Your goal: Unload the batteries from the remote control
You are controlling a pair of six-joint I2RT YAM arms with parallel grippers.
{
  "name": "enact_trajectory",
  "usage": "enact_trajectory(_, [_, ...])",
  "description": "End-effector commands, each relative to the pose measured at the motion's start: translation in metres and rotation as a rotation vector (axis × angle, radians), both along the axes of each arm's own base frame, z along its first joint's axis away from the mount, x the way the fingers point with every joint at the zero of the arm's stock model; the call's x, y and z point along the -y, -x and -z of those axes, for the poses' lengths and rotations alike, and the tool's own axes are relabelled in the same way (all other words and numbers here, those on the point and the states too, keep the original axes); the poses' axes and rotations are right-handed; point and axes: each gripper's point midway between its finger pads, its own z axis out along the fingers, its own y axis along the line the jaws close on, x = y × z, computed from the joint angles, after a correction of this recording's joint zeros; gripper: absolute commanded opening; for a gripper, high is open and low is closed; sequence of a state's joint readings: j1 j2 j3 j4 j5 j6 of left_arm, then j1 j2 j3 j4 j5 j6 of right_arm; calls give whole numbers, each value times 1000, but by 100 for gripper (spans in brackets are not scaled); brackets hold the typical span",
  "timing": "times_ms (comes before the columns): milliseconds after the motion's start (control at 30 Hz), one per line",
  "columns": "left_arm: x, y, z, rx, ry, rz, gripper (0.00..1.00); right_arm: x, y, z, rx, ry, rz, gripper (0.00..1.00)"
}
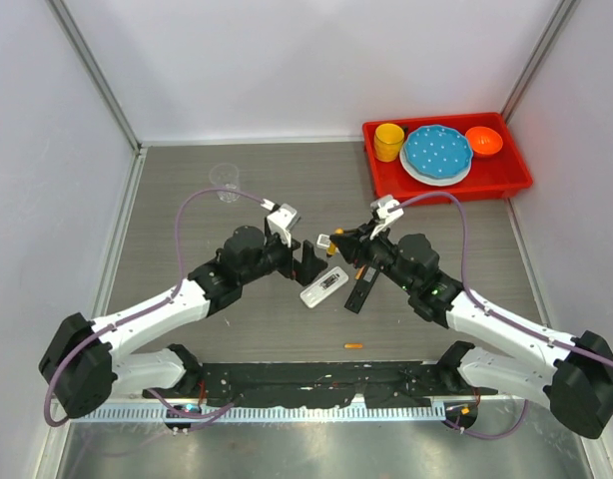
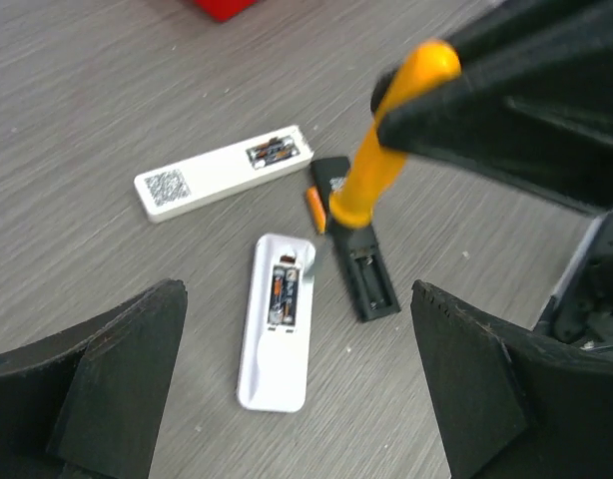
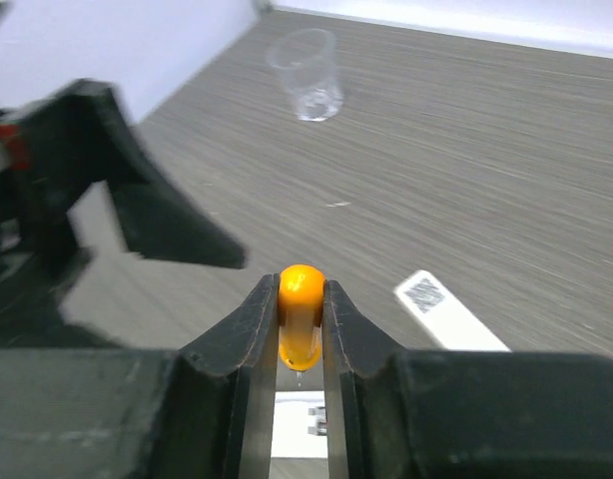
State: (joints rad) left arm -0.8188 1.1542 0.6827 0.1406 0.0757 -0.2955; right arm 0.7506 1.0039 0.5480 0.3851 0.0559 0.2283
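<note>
Two white remotes lie open-backed: the nearer white remote [image 2: 272, 359] [image 1: 324, 286] has batteries [image 2: 287, 291] in its bay, and the farther white remote [image 2: 212, 180] [image 3: 451, 314] has batteries [image 2: 272, 152] too. A black remote [image 2: 364, 274] [image 1: 359, 289] has an empty bay, with a loose orange battery [image 2: 314, 210] beside it. Another orange battery [image 1: 353, 345] lies near the front edge. My right gripper [image 3: 301, 309] [image 1: 338, 242] is shut on an orange battery [image 3: 301, 319] [image 2: 386, 140], tip down over the remotes. My left gripper [image 2: 297, 399] [image 1: 308, 264] is open and empty above the nearer white remote.
A clear plastic cup [image 1: 225, 180] [image 3: 306, 75] stands at the back left. A red tray [image 1: 516, 185] at the back right holds a yellow cup, a blue plate and an orange bowl. The two grippers are close together over the remotes.
</note>
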Motion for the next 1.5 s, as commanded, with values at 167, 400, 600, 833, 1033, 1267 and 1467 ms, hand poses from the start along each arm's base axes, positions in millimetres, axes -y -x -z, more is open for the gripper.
enact_trajectory(167, [39,10,-51,-6,220,251,79,-38,39,-89,65,-306,-292,1])
enact_trajectory(400, [30,12,-57,6,232,221,2,-30,29,-88,25,-322,-261,1])
enact_trajectory(600, [10,0,-55,25,178,92,0,-19,13,-90,-56,-408,-247,59])
enact_trajectory(833, [0,-10,-57,45,155,15,0,-24,9,-87,-144,-507,-303,83])
enact_trajectory(1033, [0,-14,-56,37,134,4,0,-38,15,-91,-155,-559,-379,73])
enact_trajectory(1267, [4,-13,-60,42,144,21,0,-55,13,-83,-195,-569,-412,59])
enact_trajectory(1467, [7,-11,-59,35,148,43,0,-63,11,-81,-204,-572,-429,45])
